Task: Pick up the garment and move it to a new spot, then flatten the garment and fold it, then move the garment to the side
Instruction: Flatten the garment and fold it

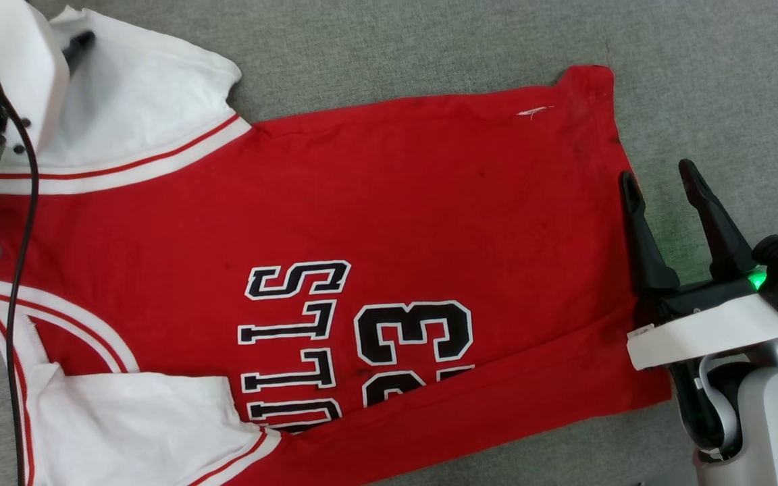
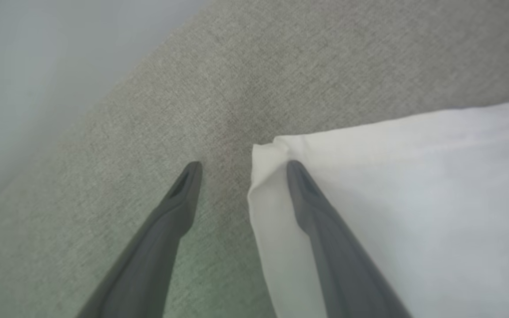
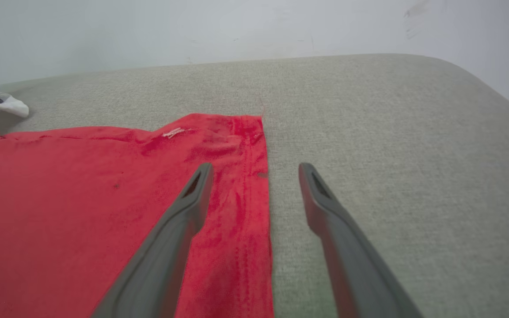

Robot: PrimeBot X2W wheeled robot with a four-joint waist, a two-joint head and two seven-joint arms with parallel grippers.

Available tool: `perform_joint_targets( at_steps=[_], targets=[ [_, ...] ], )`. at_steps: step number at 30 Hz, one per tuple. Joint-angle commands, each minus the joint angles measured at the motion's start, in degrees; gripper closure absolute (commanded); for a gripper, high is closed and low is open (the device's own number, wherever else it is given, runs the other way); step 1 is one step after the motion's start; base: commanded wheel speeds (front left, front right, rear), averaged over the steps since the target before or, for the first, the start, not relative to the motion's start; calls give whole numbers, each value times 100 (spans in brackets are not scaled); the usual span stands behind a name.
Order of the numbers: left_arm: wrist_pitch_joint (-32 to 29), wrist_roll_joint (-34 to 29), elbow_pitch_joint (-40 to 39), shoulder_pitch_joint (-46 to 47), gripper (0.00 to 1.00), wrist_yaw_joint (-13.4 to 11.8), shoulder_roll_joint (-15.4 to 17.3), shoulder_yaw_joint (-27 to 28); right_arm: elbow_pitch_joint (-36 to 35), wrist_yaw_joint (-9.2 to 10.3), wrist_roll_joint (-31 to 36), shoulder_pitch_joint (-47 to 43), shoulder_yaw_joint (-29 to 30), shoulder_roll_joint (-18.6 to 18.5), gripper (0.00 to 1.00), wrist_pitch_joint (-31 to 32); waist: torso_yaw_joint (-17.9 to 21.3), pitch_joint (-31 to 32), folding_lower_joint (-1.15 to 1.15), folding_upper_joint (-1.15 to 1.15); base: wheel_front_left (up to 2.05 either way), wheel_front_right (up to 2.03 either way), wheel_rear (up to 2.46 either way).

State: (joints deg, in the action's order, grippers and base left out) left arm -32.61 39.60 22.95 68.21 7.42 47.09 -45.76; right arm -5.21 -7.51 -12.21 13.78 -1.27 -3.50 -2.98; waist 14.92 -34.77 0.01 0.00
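The garment [image 1: 389,202], a red jersey with white sleeves and a black "BULLS 23" print, lies spread on the grey cushion, collar to the left and hem to the right. Its near edge is folded up over part of the print. My right gripper [image 1: 657,172] stands open astride the hem's right edge. In the right wrist view one finger of the right gripper [image 3: 254,165] is over the red hem [image 3: 241,190] and the other over bare cushion. My left gripper [image 2: 241,165] is open at the far white sleeve's corner [image 2: 272,150], one finger on the sleeve. The left gripper [image 1: 78,46] is mostly hidden by its white forearm.
The grey upholstered surface [image 1: 429,40] carries everything, and its rounded far edge [image 3: 480,75] meets a pale wall. A black cable [image 1: 21,256] hangs from the left arm across the garment's collar end. Bare cushion lies beyond the hem at the right.
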Motion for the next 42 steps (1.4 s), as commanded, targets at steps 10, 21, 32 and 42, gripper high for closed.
perform_joint_targets(
  at_steps=[10, 21, 32, 42],
  targets=[
    [-390, 376, 574, 20, 100, -3, -86, -439, 106, 5, 22, 116, -59, 51, 0, -35, 10, -34, -1, 0, 0, 0, 0],
    [1232, 349, 754, -40, 100, -188, -417, -78, 120, 5, 127, 33, 62, -97, 0, 265, -283, 576, -1, 0, 0, 0, 0],
    [1877, 557, -208, -867, 100, -461, -345, -15, 71, 5, 76, 152, 148, -844, 0, 1611, -855, 1232, -1, 0, 0, 0, 0],
    [2023, 591, -2141, -1818, 100, -1162, 135, 19, 531, 6, -503, 1034, -182, -1930, 0, 3689, -1303, 1176, -1, 0, 0, 0, 0]
  ],
)
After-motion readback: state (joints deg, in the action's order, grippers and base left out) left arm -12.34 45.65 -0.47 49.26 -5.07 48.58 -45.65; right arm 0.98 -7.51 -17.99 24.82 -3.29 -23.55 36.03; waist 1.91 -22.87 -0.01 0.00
